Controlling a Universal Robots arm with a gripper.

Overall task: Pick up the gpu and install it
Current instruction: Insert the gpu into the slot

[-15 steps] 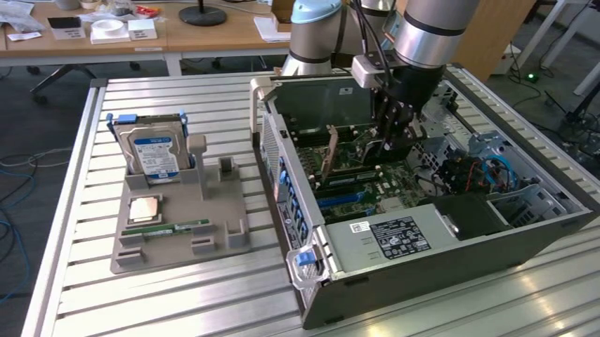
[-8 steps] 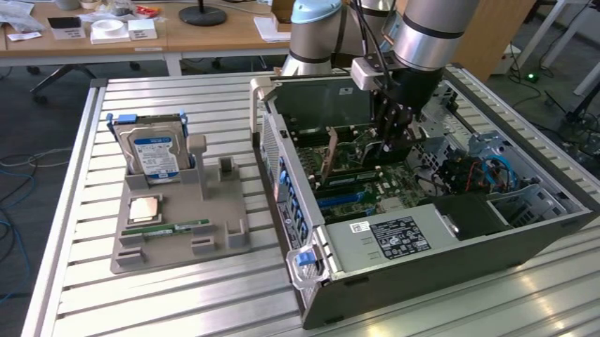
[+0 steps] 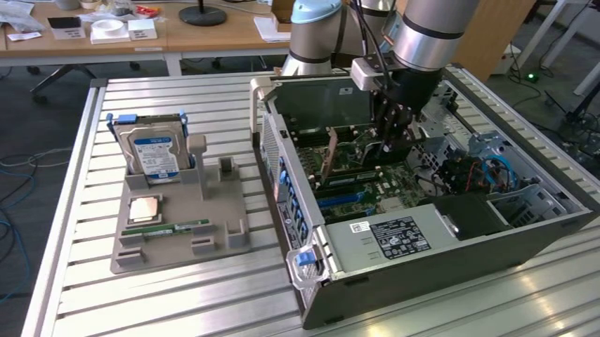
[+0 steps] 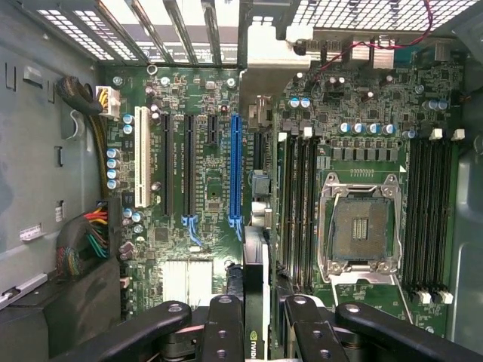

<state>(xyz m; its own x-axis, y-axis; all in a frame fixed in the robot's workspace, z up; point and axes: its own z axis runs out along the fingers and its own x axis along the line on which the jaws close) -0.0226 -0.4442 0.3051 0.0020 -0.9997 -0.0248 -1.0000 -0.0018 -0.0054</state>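
Wrist view: we see our gripper (image 4: 260,326) partly closed, clamping the gpu (image 4: 256,264) edge-on, open motherboard (image 4: 213,197) beyond, blue slot (image 4: 235,166) just beside.

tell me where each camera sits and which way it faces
Exterior view: off the arm, raised above the slatted metal table, looking down into the open grey computer case; the silver robot arm reaches into it.
Wrist view: on the wrist, looking straight at the green motherboard; the black gripper clamps the thin green-and-black gpu.
Shared: both see the motherboard and gripper inside the case.
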